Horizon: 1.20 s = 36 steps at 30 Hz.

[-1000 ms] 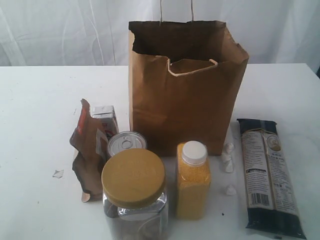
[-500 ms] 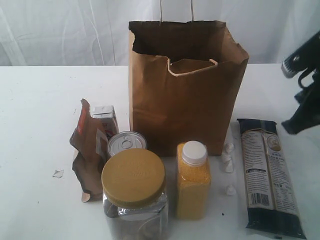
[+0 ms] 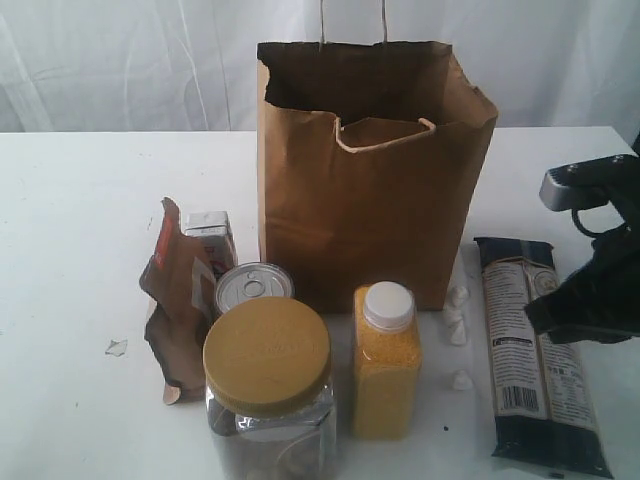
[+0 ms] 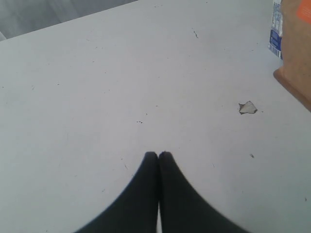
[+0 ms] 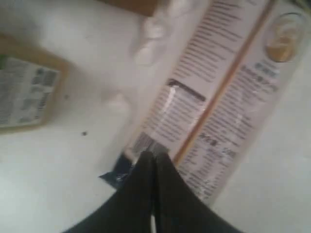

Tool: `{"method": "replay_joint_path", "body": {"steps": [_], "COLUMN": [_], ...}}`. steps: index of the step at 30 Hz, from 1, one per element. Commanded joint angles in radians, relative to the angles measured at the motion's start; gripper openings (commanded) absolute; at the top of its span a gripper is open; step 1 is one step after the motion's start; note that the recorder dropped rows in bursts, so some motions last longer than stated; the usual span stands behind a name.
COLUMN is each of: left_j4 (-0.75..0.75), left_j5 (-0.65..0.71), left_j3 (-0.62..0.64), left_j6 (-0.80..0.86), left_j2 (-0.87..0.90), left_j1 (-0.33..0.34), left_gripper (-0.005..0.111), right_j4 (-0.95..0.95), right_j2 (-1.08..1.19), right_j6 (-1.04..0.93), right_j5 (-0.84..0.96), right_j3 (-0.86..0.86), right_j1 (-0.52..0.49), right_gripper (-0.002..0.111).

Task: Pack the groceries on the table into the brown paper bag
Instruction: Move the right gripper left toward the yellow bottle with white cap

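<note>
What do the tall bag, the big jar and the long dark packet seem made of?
The brown paper bag looks like matte kraft paper: creased, with an uneven rim. The clear jar is see-through with glare, probably plastic, possibly glass; its mustard lid looks like dull plastic. The long dark pasta packet seems glossy plastic film: it catches light.

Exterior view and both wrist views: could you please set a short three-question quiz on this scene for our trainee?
1. True or false: the brown paper bag stands upright on the table.
2. Which grocery lies nearest the right gripper? A long dark pasta packet; B small tin can; C small white-blue carton.
3. Fill in: the jaws of the left gripper are ____.
Key: 1 true; 2 A; 3 shut.
</note>
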Motion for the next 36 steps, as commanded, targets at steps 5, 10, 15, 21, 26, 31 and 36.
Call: {"method": "replay_joint_path", "body": {"steps": [5,10,15,21,26,31,36], "left_j4": [0.000,0.000,0.000,0.000,0.000,0.000,0.000], "left_j5": [-0.003,-0.003,-0.003,-0.003,-0.003,-0.003,-0.003], "left_j3": [0.004,0.004,0.004,0.004,0.004,0.004,0.004], "left_j6": [-0.003,-0.003,-0.003,-0.003,-0.003,-0.003,-0.003], "left_j2": [-0.003,-0.003,-0.003,-0.003,-0.003,-0.003,-0.003], "left_j1": [0.004,0.004,0.004,0.004,0.004,0.004,0.004], "left_gripper": [0.000,0.000,0.000,0.000,0.000,0.000,0.000], "right_j4": [0.074,0.076,0.071,0.070,-0.008,-0.116,-0.010], "right_j2": [-0.009,-0.009,-0.009,-0.011,-0.047,-0.124,-0.191], "right_j6": [-0.072,-0.072,-0.005,0.010,0.131,0.445,0.365], "right_j5": [0.039,0.039,0.039,-0.025,-0.142,-0.333,-0.273], "right_j3": [-0.002,-0.002,0.002,0.070,0.163,0.227,0.227], "right_j1": [0.040,0.039,0.052,0.119,0.244,0.290,0.325], "right_gripper": [0.000,0.000,0.000,0.000,0.000,0.000,0.000]}}
